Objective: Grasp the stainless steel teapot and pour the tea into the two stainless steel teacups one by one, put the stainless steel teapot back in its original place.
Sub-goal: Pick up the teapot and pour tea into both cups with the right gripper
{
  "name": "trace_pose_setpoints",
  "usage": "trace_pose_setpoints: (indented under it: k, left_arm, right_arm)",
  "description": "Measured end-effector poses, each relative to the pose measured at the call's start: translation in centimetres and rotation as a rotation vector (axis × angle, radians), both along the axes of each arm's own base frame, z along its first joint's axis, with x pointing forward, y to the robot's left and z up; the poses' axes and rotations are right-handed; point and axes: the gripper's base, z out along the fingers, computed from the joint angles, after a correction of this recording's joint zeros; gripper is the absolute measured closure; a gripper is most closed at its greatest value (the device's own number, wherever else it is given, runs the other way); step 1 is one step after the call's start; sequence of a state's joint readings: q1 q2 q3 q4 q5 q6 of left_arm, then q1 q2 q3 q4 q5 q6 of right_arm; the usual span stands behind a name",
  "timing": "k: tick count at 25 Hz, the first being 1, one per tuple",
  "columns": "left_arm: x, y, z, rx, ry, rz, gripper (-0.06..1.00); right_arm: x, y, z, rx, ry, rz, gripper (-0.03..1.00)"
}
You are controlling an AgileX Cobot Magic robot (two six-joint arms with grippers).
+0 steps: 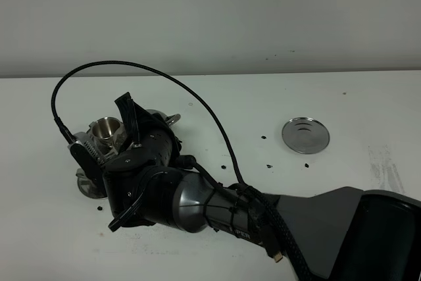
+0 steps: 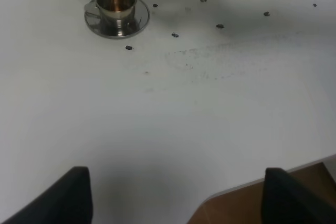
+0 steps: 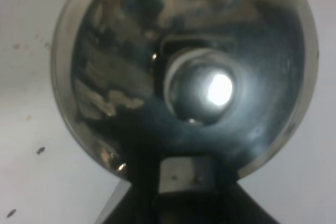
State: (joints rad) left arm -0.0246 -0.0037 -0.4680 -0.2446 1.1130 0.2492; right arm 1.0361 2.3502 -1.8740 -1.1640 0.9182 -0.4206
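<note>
Right arm [image 1: 217, 205] in from the lower right, across the white counter [image 1: 368, 97] to its left side. Over the steel there, leaving one teacup [image 1: 105, 129] mouth and a saucer [image 1: 87, 187] edge showing. Black cable [image 1: 164, 76] arcing above. Flat steel disc [image 1: 306, 135] well apart at right.

**Three camera views of one white table [image 1: 59, 248].**
The high camera stands off the arms on the near side. It looks down and away toward the far wall [image 1: 210, 11] and takes in the tabletop from a distance. The left wrist camera sits low over the table's edge and looks across the surface to a distant cup [image 2: 116, 3]. These two views share the left of the table and its dark specks [image 1: 263, 137]. The right wrist camera, on the right arm [image 1: 217, 205] reaching left, is so close to a teapot [image 3: 115, 51] that it fills the view.
</note>
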Motion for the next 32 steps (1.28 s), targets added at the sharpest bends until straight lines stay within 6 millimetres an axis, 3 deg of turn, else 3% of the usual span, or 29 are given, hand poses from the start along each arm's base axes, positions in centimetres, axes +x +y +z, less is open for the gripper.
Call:
trace_pose_setpoints:
  k: [32]
  left_arm:
    - [0.0,0.0,0.0,-0.001,0.0,0.001,0.31]
  right_arm:
    - [0.09,-0.08,0.15,-0.04,-0.019,0.013,0.76]
